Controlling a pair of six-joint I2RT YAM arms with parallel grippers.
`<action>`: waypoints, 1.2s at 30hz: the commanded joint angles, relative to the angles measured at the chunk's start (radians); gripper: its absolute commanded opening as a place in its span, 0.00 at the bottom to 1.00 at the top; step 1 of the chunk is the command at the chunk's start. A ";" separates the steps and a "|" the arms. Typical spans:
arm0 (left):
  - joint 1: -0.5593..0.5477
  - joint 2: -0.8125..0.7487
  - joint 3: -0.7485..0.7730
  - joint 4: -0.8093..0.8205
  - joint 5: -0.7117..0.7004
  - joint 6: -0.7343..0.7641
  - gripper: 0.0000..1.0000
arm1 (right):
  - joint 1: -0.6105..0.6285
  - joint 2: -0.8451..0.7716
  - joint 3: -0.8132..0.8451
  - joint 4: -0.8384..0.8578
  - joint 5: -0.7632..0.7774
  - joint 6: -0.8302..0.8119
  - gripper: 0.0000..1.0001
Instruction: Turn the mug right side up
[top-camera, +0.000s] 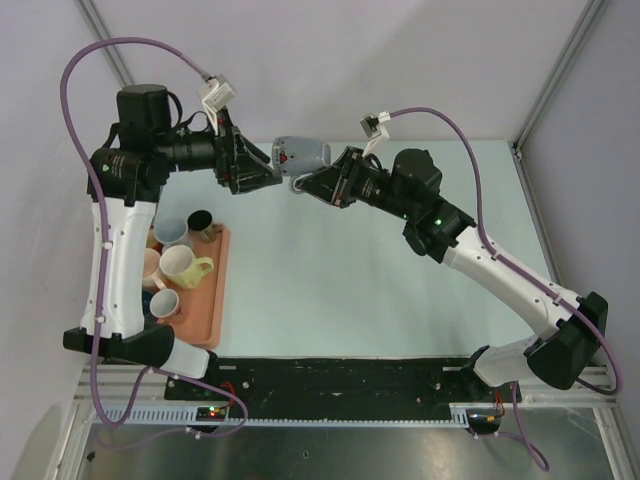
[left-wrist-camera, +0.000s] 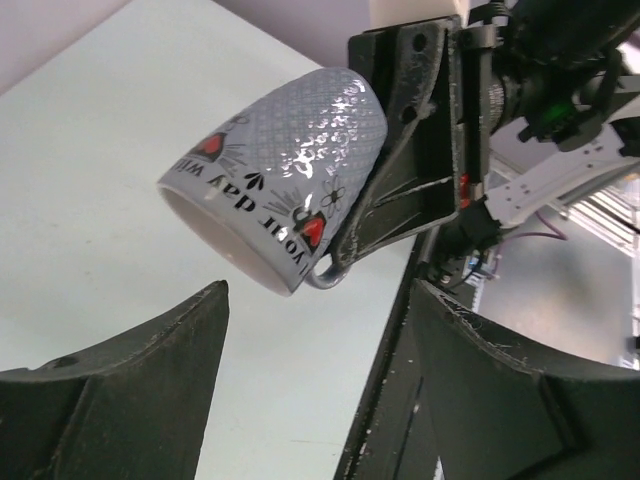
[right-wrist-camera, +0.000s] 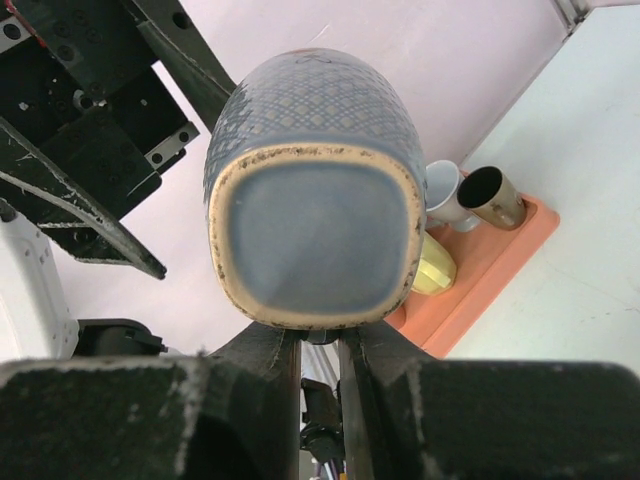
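Your right gripper (right-wrist-camera: 320, 352) has its fingers pressed close together on the handle of the mug (left-wrist-camera: 275, 180), which it holds in the air above the far part of the pale table (top-camera: 350, 290). The mug lies roughly on its side. Its unglazed base faces the right wrist camera, and its mouth tips down and towards the left arm. The handle sits on the underside, where the right fingers grip it. The mug is blue-grey with a diamond pattern, black lettering and small red hearts. Your left gripper (top-camera: 275, 166) is spread wide, just beside the mug's mouth end. In the left wrist view both of its fingers (left-wrist-camera: 130, 380) stand clear of the mug, with pale table showing between them and it. At the left edge of the table you have an orange tray (top-camera: 215, 300) carrying several cups, among them a yellow cup (top-camera: 183, 265) and a dark cup (top-camera: 200, 220), well apart from the held mug.
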 joint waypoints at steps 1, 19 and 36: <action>-0.020 0.002 -0.003 0.023 0.133 -0.049 0.77 | 0.005 -0.022 0.023 0.123 -0.032 0.019 0.00; -0.046 0.019 -0.104 0.164 0.110 -0.196 0.01 | 0.064 0.089 0.021 0.162 -0.078 0.070 0.04; -0.049 -0.247 -0.766 -0.292 -0.850 0.540 0.00 | 0.031 -0.114 -0.181 -0.479 0.386 -0.163 0.99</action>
